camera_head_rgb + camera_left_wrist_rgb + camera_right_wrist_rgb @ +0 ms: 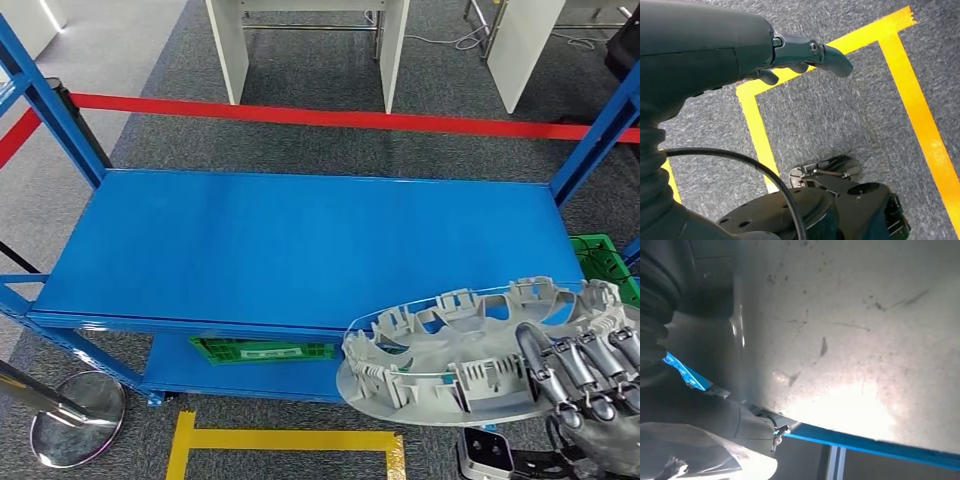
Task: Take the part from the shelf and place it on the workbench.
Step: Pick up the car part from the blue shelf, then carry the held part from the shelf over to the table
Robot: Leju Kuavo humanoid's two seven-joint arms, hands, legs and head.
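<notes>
The part (pixel 453 355) is a wide, pale grey oval plastic piece with ribbed clips along its rim. My right hand (pixel 585 375) grips its right end from above, at the lower right of the head view, and holds it level in front of the blue shelf (pixel 302 245). The right wrist view looks at the part's smooth scuffed underside (pixel 851 325) from very close. My left hand (pixel 791 52) hangs over grey carpet with its fingers stretched out and nothing in them.
The blue shelf board is bare, with blue uprights (pixel 53 105) at both ends. A green crate (pixel 260 350) lies on the lower level and another green crate (pixel 604 262) stands at the right. Yellow floor tape (pixel 287 440), a red barrier band (pixel 340 118) and a chrome post base (pixel 75 418) are nearby.
</notes>
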